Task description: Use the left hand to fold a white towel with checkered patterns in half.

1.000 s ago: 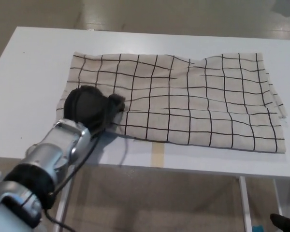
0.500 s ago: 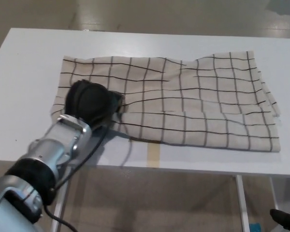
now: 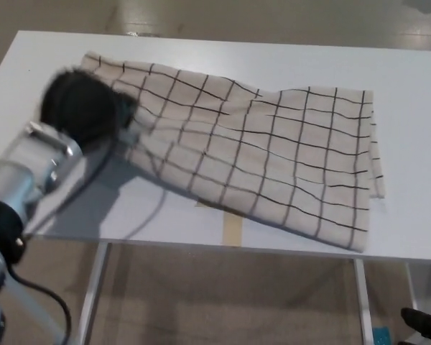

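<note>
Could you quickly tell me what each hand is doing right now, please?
Left hand: shut on the checkered towel, lifting its left edge.
Right hand: partly in view at the bottom right, nearly still.

Left hand [image 3: 82, 108] motion-blurred; finger positions unresolved. It hides the towel [image 3: 258, 154] corner beneath. Left forearm [image 3: 18, 190] cut off at picture's left edge. Table [image 3: 416, 108] cropped at right. Small dark object [image 3: 424, 327] bottom right, the right gripper's fingers.

The cream-white cloth towel with a thin black grid pattern [image 3: 273, 154] is lying rumpled and skewed on the table, its left end bunching up and lifting off the surface while its right end is sitting flat near the front edge.
</note>
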`<state>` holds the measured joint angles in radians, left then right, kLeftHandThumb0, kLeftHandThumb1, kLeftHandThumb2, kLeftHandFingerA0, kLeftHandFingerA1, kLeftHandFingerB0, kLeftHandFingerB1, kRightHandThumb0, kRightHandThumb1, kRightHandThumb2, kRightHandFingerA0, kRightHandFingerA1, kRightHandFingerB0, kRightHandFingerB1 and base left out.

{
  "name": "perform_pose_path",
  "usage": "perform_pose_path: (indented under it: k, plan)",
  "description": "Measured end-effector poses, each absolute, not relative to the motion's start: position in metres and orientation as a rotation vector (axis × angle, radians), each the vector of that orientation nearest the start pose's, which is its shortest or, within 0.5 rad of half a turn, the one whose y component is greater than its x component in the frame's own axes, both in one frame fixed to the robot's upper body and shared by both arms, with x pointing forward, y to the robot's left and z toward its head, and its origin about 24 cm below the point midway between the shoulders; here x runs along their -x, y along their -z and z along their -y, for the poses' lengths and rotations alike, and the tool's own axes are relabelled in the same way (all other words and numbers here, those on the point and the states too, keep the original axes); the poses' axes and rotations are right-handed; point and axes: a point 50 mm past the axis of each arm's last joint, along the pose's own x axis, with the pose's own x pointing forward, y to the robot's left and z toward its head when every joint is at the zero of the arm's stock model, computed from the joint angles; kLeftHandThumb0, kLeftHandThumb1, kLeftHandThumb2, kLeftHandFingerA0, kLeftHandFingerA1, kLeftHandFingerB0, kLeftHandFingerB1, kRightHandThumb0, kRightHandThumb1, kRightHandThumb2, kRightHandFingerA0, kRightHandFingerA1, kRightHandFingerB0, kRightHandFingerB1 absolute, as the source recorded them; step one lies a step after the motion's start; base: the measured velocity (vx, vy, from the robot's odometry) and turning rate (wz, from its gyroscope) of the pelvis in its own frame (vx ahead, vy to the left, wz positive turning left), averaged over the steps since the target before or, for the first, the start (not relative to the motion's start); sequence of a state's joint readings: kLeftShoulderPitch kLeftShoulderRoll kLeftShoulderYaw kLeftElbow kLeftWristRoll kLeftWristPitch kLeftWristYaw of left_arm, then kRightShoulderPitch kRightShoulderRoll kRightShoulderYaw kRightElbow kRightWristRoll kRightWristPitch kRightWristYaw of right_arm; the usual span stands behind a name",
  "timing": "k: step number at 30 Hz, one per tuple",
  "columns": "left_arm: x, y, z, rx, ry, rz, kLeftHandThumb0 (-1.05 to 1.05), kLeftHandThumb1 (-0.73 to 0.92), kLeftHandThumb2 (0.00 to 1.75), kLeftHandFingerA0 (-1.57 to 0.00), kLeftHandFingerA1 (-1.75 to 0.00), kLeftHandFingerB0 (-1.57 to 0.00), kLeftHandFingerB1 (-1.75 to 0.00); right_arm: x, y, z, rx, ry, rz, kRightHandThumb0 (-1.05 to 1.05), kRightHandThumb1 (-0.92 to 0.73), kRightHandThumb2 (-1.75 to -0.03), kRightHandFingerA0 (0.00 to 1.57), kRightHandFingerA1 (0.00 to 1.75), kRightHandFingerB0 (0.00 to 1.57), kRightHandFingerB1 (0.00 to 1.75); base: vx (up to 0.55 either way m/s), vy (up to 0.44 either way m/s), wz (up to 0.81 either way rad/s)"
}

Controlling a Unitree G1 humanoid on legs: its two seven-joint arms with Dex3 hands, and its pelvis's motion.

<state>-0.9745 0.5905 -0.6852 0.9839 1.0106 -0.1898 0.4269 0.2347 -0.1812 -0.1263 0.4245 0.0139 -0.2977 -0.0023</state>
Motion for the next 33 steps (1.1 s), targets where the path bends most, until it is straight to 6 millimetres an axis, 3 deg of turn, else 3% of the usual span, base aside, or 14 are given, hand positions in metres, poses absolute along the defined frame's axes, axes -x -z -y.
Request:
perform_pose_path:
  k: [1,2,3,8,9,14,15,20,22,25,26,31,32,33]
  plan:
    - [-0.395,-0.150,-0.192,-1.926,0.082,0.515,-0.23,0.54,0.54,-0.75,-1.75,-1.04,-0.88,-0.164,0.060,0.238,0.171,0.189,-0.343,-0.30,-0.55,-0.56,0.47,0.56,0.56,0.48,0.00,0.000,0.00]
    - [-0.395,-0.152,-0.191,-1.929,0.079,0.530,-0.27,0.53,0.53,-0.76,-1.75,-1.06,-0.62,-0.165,0.060,0.237,0.171,0.188,-0.342,-0.30,-0.54,-0.55,0.47,0.55,0.57,0.48,0.00,0.000,0.00]
    - [-0.396,-0.156,-0.190,-1.934,0.075,0.553,-0.31,0.52,0.54,-0.79,-1.74,-0.99,-0.53,-0.165,0.059,0.237,0.172,0.188,-0.343,-0.30,-0.54,-0.55,0.47,0.55,0.59,0.48,0.00,0.000,0.00]
    - [-0.398,-0.174,-0.178,-1.963,0.069,0.694,-0.29,0.50,0.55,-0.85,-1.73,-0.96,-0.53,-0.166,0.059,0.237,0.173,0.186,-0.342,-0.30,-0.54,-0.55,0.48,0.54,0.59,0.48,0.00,0.000,0.00]
    - [-0.398,-0.178,-0.174,-1.977,0.073,0.741,-0.23,0.38,0.83,-1.27,-1.34,-1.02,-0.90,-0.166,0.059,0.237,0.174,0.185,-0.341,-0.31,-0.53,-0.56,0.48,0.53,0.61,0.48,0.00,0.000,0.00]
    - [-0.398,-0.186,-0.150,-2.030,0.130,0.923,-0.23,0.38,0.83,-1.27,-1.34,-1.02,-0.90,-0.167,0.059,0.237,0.176,0.182,-0.345,-0.31,-0.53,-0.56,0.48,0.53,0.61,0.48,0.00,0.000,0.00]
    - [-0.397,-0.187,-0.143,-2.042,0.150,0.978,-0.27,0.48,0.55,-0.99,-1.61,-1.11,-0.65,-0.167,0.059,0.236,0.177,0.181,-0.345,-0.31,-0.53,-0.56,0.48,0.53,0.64,0.48,0.00,0.000,0.00]
    - [-0.392,-0.189,-0.104,-2.073,0.309,1.178,-0.27,0.47,0.56,-0.94,-1.66,-1.09,-0.65,-0.169,0.058,0.236,0.184,0.178,-0.343,-0.32,-0.54,-0.57,0.51,0.53,0.65,0.47,0.00,0.000,0.00]
    - [-0.389,-0.191,-0.086,-2.082,0.387,1.268,-0.27,0.46,0.55,-0.94,-1.66,-1.09,-0.66,-0.170,0.057,0.235,0.191,0.176,-0.338,-0.33,-0.54,-0.57,0.51,0.53,0.67,0.48,0.00,0.000,0.00]
    - [-0.386,-0.191,-0.075,-2.083,0.433,1.327,-0.30,0.46,0.56,-0.95,-1.66,-1.08,-0.65,-0.171,0.056,0.235,0.195,0.174,-0.334,-0.31,-0.54,-0.57,0.52,0.54,0.67,0.48,0.00,0.000,0.00]
    - [-0.384,-0.190,-0.068,-2.083,0.472,1.374,-0.25,0.35,0.80,-1.26,-1.36,-0.99,-0.85,-0.172,0.055,0.235,0.198,0.172,-0.329,-0.31,-0.54,-0.57,0.53,0.55,0.67,0.48,0.00,0.000,0.00]
    - [-0.379,-0.189,-0.052,-2.068,0.532,1.453,-0.27,0.35,0.80,-1.27,-1.37,-1.00,-0.86,-0.175,0.053,0.234,0.206,0.167,-0.319,-0.32,-0.54,-0.57,0.53,0.55,0.68,0.48,0.00,0.000,0.00]
    - [-0.378,-0.190,-0.048,-2.062,0.544,1.468,-0.32,0.47,0.55,-0.92,-1.74,-1.08,-0.86,-0.176,0.052,0.234,0.207,0.166,-0.315,-0.32,-0.54,-0.57,0.54,0.56,0.69,0.48,0.00,0.000,0.00]
    - [-0.377,-0.190,-0.045,-2.060,0.556,1.482,-0.34,0.48,0.55,-0.90,-1.75,-1.04,-1.03,-0.177,0.051,0.234,0.208,0.165,-0.310,-0.32,-0.54,-0.57,0.54,0.56,0.69,0.48,0.00,0.000,0.00]
